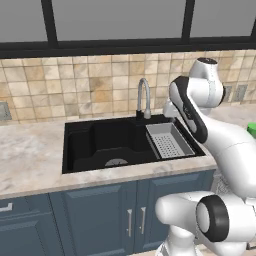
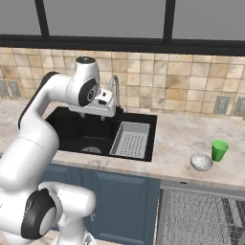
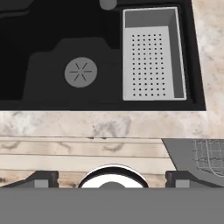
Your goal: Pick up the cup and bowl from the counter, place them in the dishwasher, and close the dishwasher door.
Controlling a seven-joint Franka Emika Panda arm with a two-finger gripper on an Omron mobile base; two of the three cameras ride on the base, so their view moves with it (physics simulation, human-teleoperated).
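The green cup and glossy bowl sit side by side on the counter, right of the sink. Both look light, rigid, slippery; grip the rims. The gripper hangs above the sink, fingers apparently spread.

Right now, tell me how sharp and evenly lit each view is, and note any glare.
Left base view: soft, flat light; the green cup is cut by the right edge. Right base view: even light, a glossy highlight in the bowl, faint shadows on the counter. Hand view: crisp strainer tray, no glare in the sink.
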